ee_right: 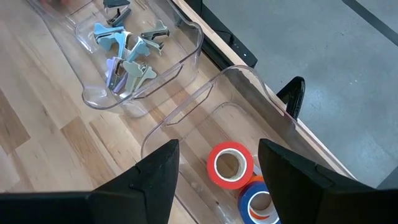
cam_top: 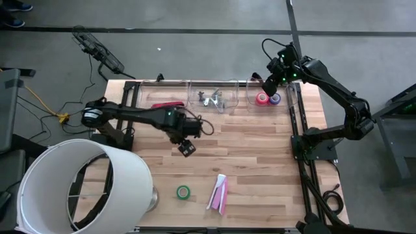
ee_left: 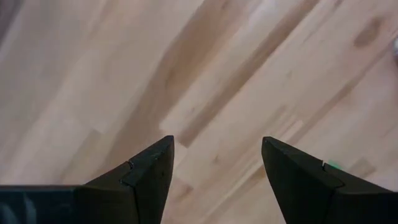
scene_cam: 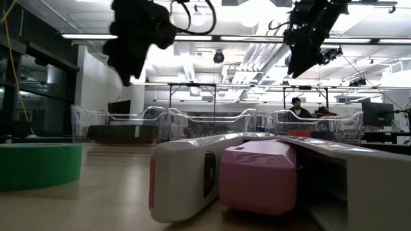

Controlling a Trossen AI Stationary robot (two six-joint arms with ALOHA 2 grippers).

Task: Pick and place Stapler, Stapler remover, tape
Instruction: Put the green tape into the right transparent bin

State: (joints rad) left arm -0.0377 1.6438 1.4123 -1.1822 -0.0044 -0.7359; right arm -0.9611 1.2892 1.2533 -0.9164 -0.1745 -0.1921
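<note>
Lying flat, the stapler (cam_top: 218, 193) points lengthwise toward the far bins (cam_top: 214, 97).

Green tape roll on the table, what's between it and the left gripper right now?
Only bare wooden table. In the high view the left gripper hangs open over the boards, and nothing sits between it and the green tape roll.

You are looking at a robotics lab: 2 dark arms flank a wooden table (cam_top: 260, 162) on bare concrete floor (cam_top: 195, 19), with ceiling strip lights (scene_cam: 96, 36), open ductwork and workstation monitors (scene_cam: 377, 113) behind.
</note>
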